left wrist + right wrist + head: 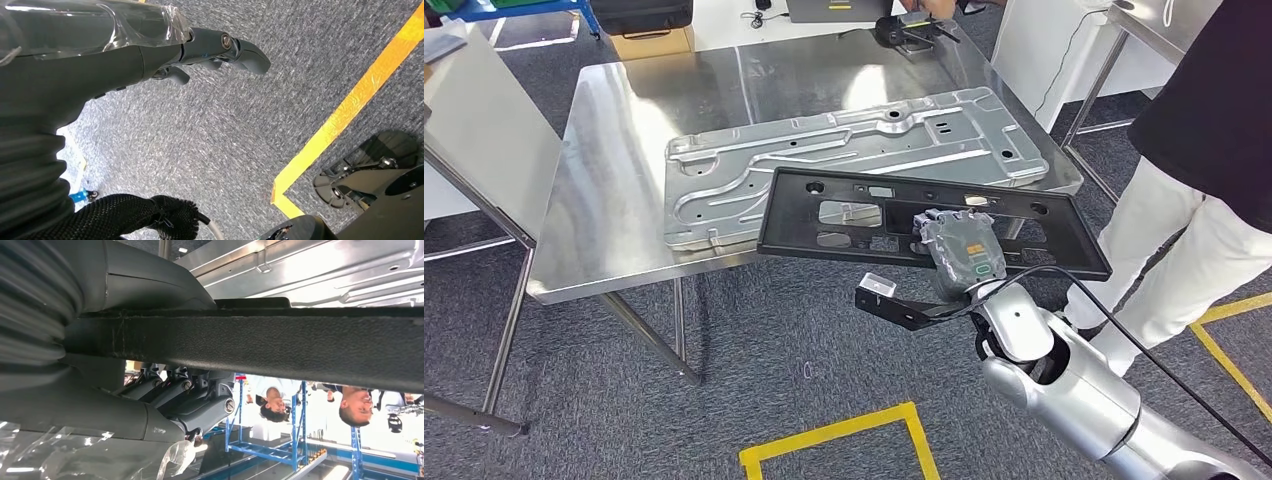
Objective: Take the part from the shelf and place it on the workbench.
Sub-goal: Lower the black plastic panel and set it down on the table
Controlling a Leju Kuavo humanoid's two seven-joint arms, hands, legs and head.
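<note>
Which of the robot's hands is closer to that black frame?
The right. The right hand grips the black frame at its near edge over the workbench; the left hand hangs down by the floor.

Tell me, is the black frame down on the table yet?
Not fully: the right hand holds the black frame. Its far edge overlaps the metal panel; its near edge overhangs the table. Contact: cannot tell.

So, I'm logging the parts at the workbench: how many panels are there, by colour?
Silver metal panel lying on the workbench: 1
Black plastic panel held by the right hand over the bench's near edge: 1
Total: 2
</note>
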